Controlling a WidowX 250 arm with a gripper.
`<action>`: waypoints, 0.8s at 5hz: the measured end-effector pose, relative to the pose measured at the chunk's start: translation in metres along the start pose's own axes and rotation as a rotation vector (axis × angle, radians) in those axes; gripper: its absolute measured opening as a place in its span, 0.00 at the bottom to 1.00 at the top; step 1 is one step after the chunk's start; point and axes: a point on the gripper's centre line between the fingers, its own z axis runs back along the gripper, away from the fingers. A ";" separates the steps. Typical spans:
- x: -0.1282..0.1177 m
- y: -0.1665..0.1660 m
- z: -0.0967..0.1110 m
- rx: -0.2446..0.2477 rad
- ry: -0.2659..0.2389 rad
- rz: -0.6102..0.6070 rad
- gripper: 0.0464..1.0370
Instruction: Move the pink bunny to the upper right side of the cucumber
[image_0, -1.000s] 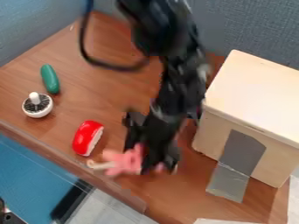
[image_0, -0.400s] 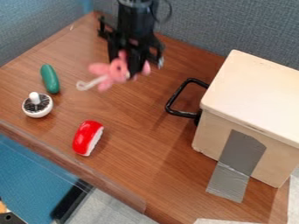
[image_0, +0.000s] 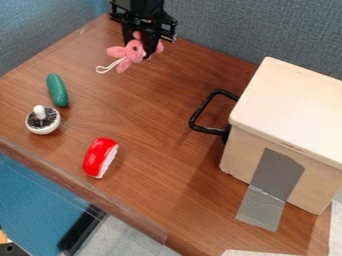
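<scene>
The hand (image_0: 140, 44) had carried the bunny (image_0: 134, 51) away from beside the red toy (image_0: 98, 158), past its mid-course position, to the far left part of the surface (image_0: 153, 122). It was found gripping the bunny between its fingers, the pale loop dangling. The bunny was now up and to the right of the cucumber (image_0: 57, 90), well apart from it. Contact with the surface could not be confirmed. In my judgement, transport was nearly complete; lowering and release remained.
</scene>
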 end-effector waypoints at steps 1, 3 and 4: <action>0.020 0.016 -0.026 0.004 0.005 0.047 0.32; 0.026 0.035 -0.058 0.045 0.045 0.106 0.67; 0.012 0.042 -0.062 0.025 0.098 0.162 0.94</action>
